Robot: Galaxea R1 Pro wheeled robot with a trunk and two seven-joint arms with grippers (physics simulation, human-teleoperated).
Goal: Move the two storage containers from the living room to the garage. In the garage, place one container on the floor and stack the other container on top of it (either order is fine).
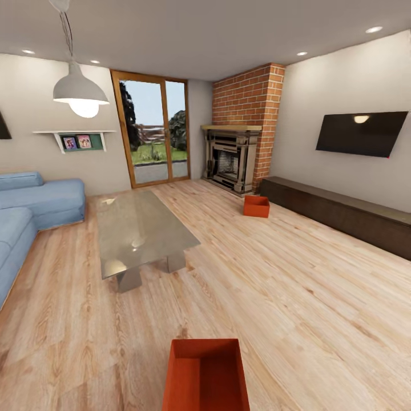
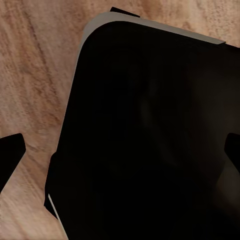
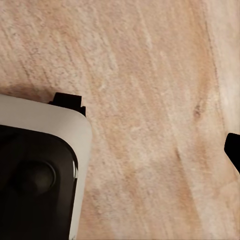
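Wood-plank floor [image 3: 150, 100], perhaps robot's base [image 3: 35, 175]

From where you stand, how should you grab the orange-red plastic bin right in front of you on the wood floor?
Probably by the rim. The near orange-red rectangular plastic bin sits upright and lidless, its open top facing up, long axis pointing away from the robot. Its thin walls suit a pinch from above on a long side wall, or one end effector on each long side.

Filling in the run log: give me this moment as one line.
room: living room | near bin: wood floor, by robot | far bin: floor by fireplace | held: nothing seen | gripper states: cannot tell
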